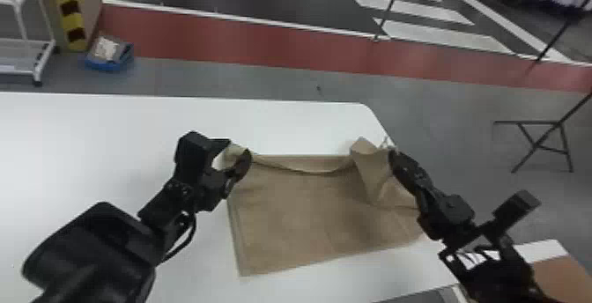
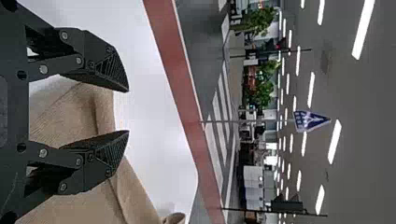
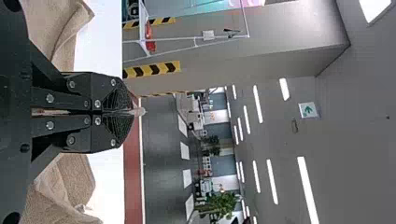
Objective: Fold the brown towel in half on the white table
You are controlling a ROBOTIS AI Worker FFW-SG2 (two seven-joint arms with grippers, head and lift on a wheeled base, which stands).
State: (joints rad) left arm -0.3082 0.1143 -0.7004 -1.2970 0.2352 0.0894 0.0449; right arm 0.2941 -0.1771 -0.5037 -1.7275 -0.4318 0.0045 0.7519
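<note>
The fingers of my left gripper point(image 1: 239, 146) are partly open at one far corner of the brown towel point(image 1: 304, 209). My right gripper point(image 1: 393, 153) has its fingers pinching a bit of towel at the other far side. The towel lies on the white tabletop point(image 1: 110, 139), its far part bent and crumpled (quite a floppy thing!).
</note>
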